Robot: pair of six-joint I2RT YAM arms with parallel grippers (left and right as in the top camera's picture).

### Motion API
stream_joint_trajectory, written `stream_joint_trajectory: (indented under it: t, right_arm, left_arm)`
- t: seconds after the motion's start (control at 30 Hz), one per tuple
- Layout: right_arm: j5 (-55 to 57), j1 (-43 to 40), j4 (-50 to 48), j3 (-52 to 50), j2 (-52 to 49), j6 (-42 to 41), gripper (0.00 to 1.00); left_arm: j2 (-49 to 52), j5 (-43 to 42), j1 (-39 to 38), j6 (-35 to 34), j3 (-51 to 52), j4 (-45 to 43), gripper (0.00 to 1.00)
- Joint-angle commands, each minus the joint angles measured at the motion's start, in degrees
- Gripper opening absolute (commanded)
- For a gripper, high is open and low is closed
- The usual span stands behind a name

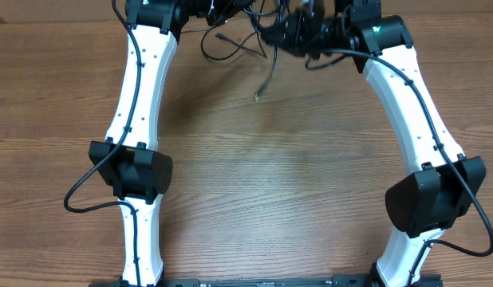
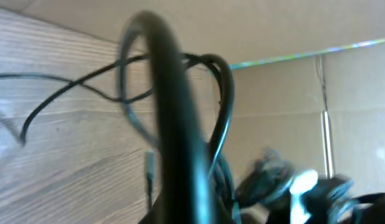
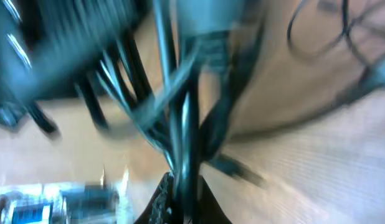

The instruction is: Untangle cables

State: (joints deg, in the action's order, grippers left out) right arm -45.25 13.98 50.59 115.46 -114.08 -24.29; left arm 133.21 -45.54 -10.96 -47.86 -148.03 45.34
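**benchrat:** How's the surface and the room looking around your pincers?

**yamfan:** You're working over a wood-grain table, and both pincers are sitting right up at its far edge. Past the left pincer, a tan board wall is rising from that edge, so you're getting next to no room on that side.

**benchrat:** And the cables?

**yamfan:** The cables are hanging in a loose tangle between your two pincers. Their loops are drooping just on the near side of them, and one plug end is trailing out toward you from the right pincer. That right one is clamping down on a bunch of cords. They're running straight into its tip in the wrist view, though it's all blurry. The left one is closed too. A fat, blurred cord is running down the middle of its wrist view, but I can't tell whether it's actually pinching it.

**benchrat:** Space to move?

**yamfan:** On the near side of the pincers, a broad stretch of wood is lying open between your white arms. Out beyond each pincer the table is running to the picture's sides.
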Motion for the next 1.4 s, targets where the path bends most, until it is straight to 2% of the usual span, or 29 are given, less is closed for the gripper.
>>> stream_joint_trajectory:
  t: [0.0,0.17,0.47,0.6,0.73,0.87,1.0,1.17,1.23,1.33,1.37]
  right_arm:
    - [-4.79,0.13,6.23,-1.38,1.16,9.57,0.04]
    - [-4.52,-1.84,6.91,-1.38,1.16,9.55,0.04]
    - [5.2,-3.48,7.06,-1.38,1.16,7.82,0.04]
    - [-4.68,-3.02,-0.42,-1.38,1.16,7.48,0.04]
    - [-5.81,-0.61,-8.24,-1.38,1.16,2.08,0.04]
    - [1.2,1.64,-11.43,-1.38,1.07,-4.02,0.04]
    - [7.69,3.72,-13.6,-1.38,1.03,-4.26,0.04]
    - [19.34,3.63,-14.36,-1.38,1.01,-8.85,0.04]
    - [19.56,3.17,-16.48,-1.38,1.05,-8.94,0.1]
    - [19.45,2.21,-16.79,-1.38,1.31,-8.94,0.32]
    - [19.15,1.79,-15.56,-1.38,1.57,-8.92,0.36]
  left_arm:
    - [-0.33,3.87,5.55,2.38,-1.09,-3.04,0.04]
    - [-0.33,0.68,6.08,8.81,-1.09,-2.78,0.04]
    - [-0.33,-2.69,6.08,10.08,-1.09,-2.6,0.04]
    - [-0.33,-4.59,5.6,12.17,-1.09,-2.49,0.04]
    - [-0.33,-5.14,3.65,13.97,-1.09,-2.54,0.04]
    - [-0.33,-5.55,1.49,15.32,-1.09,-2.89,0.04]
    - [-0.33,-8.17,0.37,16.26,-1.09,-3.96,0.04]
    - [-0.33,-13.64,0.31,18.95,-1.09,-4.02,0.04]
    - [-0.33,-17.07,0.44,21.92,-1.09,-4.0,0.04]
    - [-0.33,-18.73,0.57,24.22,-1.09,-3.87,0.04]
    - [-0.33,-18.6,0.72,25.11,-1.09,-3.87,0.04]
